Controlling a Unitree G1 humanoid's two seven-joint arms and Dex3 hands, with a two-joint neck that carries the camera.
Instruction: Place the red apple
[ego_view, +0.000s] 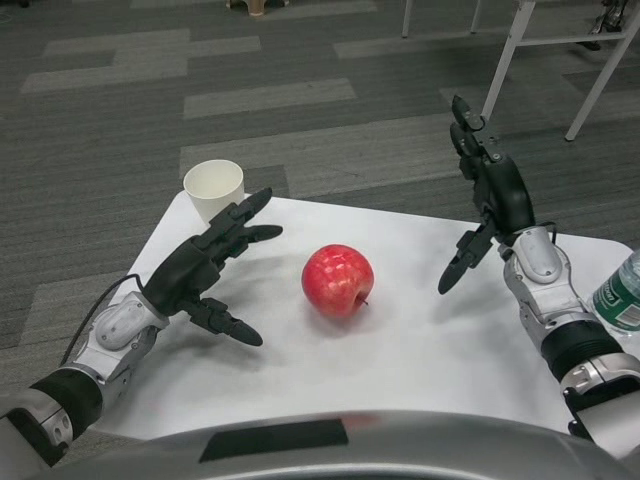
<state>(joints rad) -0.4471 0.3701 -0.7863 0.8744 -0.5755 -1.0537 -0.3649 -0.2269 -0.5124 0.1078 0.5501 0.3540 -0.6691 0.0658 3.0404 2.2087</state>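
Right now the apple (338, 280) sits on the white tabletop (420, 350), roughly in the middle, its stem side turned toward the right and its red skin catching the light. Nothing is touching it. Both hands flank it with a clear gap on either side.

On the left, the left hand (205, 270) hovers low over the tabletop with its fingers spread apart and reaching toward the apple, thumb below, holding nothing. Its silver forearm runs back to the lower left corner, a black cable looping beside the wrist.

On the right, the right hand (490, 195) is raised higher, fingers pointing up and away from the tabletop, thumb angled down toward the apple. It too is spread and empty. Its forearm comes in from the lower right.

Behind the left hand, at the far left corner of the tabletop, stands a white paper cup (214, 190), upright, its mouth open to the ceiling. At the right edge a clear plastic bottle (625, 290) with a green label is partly cut off by the frame.

Beyond the tabletop lies grey patterned carpet, and white table legs (510, 55) stand at the upper right.
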